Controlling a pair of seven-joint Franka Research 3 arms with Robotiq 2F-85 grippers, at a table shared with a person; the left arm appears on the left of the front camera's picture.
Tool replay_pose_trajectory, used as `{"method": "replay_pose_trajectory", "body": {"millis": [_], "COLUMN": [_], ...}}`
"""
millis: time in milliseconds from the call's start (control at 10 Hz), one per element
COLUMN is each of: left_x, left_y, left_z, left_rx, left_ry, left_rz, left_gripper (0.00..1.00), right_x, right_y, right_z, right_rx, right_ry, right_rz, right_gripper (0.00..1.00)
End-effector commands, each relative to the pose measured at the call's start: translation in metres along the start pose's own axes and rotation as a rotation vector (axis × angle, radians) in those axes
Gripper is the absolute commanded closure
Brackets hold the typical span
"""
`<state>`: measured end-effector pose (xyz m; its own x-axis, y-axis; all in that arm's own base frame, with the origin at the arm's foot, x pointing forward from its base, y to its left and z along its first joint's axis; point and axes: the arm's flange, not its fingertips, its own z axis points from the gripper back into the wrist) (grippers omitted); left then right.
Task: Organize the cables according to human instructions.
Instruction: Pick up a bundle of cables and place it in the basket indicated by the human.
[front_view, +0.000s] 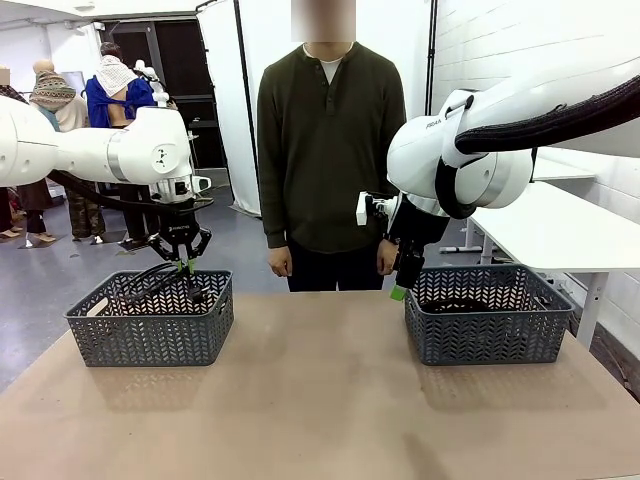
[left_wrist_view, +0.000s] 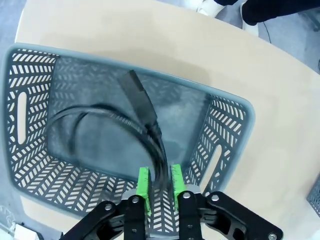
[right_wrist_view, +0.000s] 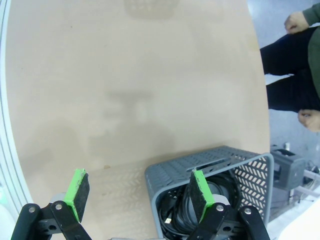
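Two grey baskets were set on the table (front_view: 320, 400), one at each side. Over the left basket (front_view: 150, 318) the left gripper (left_wrist_view: 159, 186) was hung, its green pads pinched narrow on one black cable (left_wrist_view: 125, 125). That cable was dangled down into the basket, with a loop and a plug end seen inside it in the left wrist view. Only that one cord could be counted there.

In the middle, at the far side, the person (front_view: 330, 150) was stood with both hands down by the table edge.

Over at the right basket (front_view: 488, 315), the right gripper (right_wrist_view: 137, 192) was spread wide with nothing in it, poised at the basket's near-left corner. Coiled black cables (right_wrist_view: 187, 212) were piled inside; how many exactly couldn't be told.
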<state>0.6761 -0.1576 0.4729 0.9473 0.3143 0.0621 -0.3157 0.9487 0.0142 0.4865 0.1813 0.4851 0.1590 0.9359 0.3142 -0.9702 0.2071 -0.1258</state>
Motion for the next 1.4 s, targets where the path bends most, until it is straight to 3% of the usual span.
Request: {"method": "replay_pose_trajectory", "body": {"millis": [0, 100, 200, 1000, 1100, 1300], "left_x": [0.005, 0.005, 0.005, -0.001, 0.0, 0.0], "left_y": [0.001, 0.002, 0.001, -0.001, -0.002, -0.002], "left_z": [0.002, 0.004, 0.005, 0.02, 0.016, 0.016], "left_rx": [-0.009, -0.011, -0.008, 0.006, -0.003, -0.003], "left_ry": [-0.021, -0.02, -0.024, 0.049, -0.003, -0.003], "left_rz": [0.032, 0.033, 0.032, -0.002, -0.003, -0.003], "left_gripper": [0.31, 0.12, 0.0, 0.0, 0.0, 0.0], "right_x": [0.0, 0.0, 0.0, 0.0, 0.0, 0.0], "right_y": [0.0, 0.0, 0.0, 0.0, 0.0, 0.0], "right_z": [0.0, 0.0, 0.0, 0.0, 0.0, 0.0], "right_rx": [-0.006, -0.006, -0.006, -0.006, -0.006, -0.006], "right_ry": [0.008, 0.008, 0.008, 0.008, 0.008, 0.008], "right_rz": [-0.004, -0.004, -0.004, -0.004, -0.004, -0.004], "right_gripper": [0.0, 0.0, 0.0, 0.0, 0.0, 0.0]}}
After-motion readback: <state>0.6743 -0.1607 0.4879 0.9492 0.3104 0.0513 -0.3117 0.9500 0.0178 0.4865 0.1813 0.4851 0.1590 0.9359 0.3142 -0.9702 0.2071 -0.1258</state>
